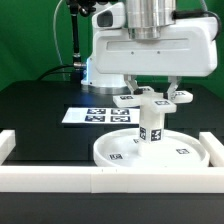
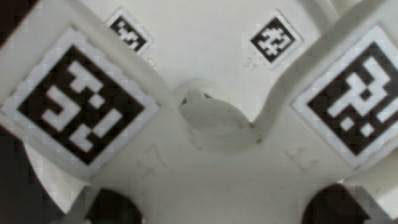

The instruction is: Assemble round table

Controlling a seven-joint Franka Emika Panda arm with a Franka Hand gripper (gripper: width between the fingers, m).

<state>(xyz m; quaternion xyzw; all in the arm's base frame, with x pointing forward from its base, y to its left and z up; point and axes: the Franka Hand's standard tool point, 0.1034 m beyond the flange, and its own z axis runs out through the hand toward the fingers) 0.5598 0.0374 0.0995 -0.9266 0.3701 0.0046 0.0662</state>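
The large rimmed round disc (image 1: 120, 152) lies flat at the front of the table. The short cylindrical leg (image 1: 151, 127) stands upright on its middle, tags on its side. The flat cross-shaped base (image 1: 152, 99) sits on top of the leg. My gripper (image 1: 152, 92) comes straight down over it, a finger on each side of the base's middle, shut on it. In the wrist view the base (image 2: 196, 70) fills the frame with its tagged arms and the notch between them. The dark fingertips (image 2: 116, 207) flank the base's middle, which fills the gap between them (image 2: 240, 205).
The marker board (image 1: 92, 115) lies flat behind the disc. Long white border rails run along the front (image 1: 110, 181), the exterior view's left (image 1: 8, 146) and its right (image 1: 212, 146). The arm's white body (image 1: 150, 45) hangs over the disc.
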